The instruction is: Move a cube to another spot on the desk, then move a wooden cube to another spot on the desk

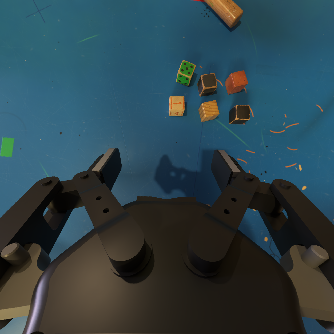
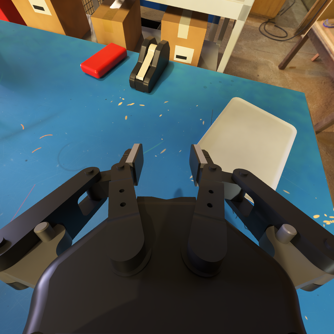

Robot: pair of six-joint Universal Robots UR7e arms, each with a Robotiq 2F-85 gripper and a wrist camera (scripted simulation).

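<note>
In the left wrist view several cubes stand close together on the blue desk (image 1: 90, 81): a green die (image 1: 185, 73), a black cube (image 1: 207, 84), a red-brown cube (image 1: 236, 82), a pale cube with orange markings (image 1: 176, 105), a plain wooden cube (image 1: 208, 110) and a second black cube (image 1: 239, 114). My left gripper (image 1: 166, 162) is open and empty, high above the desk, nearer than the cubes. My right gripper (image 2: 166, 159) is open and empty over bare desk. No cube shows in the right wrist view.
A wooden handle (image 1: 226, 12) lies beyond the cubes. A green tape patch (image 1: 7, 147) is at the left. The right wrist view has a red block (image 2: 104, 60), a black tape dispenser (image 2: 150, 65), a white tray (image 2: 249, 141), and cardboard boxes (image 2: 182, 34) beyond the desk's far edge.
</note>
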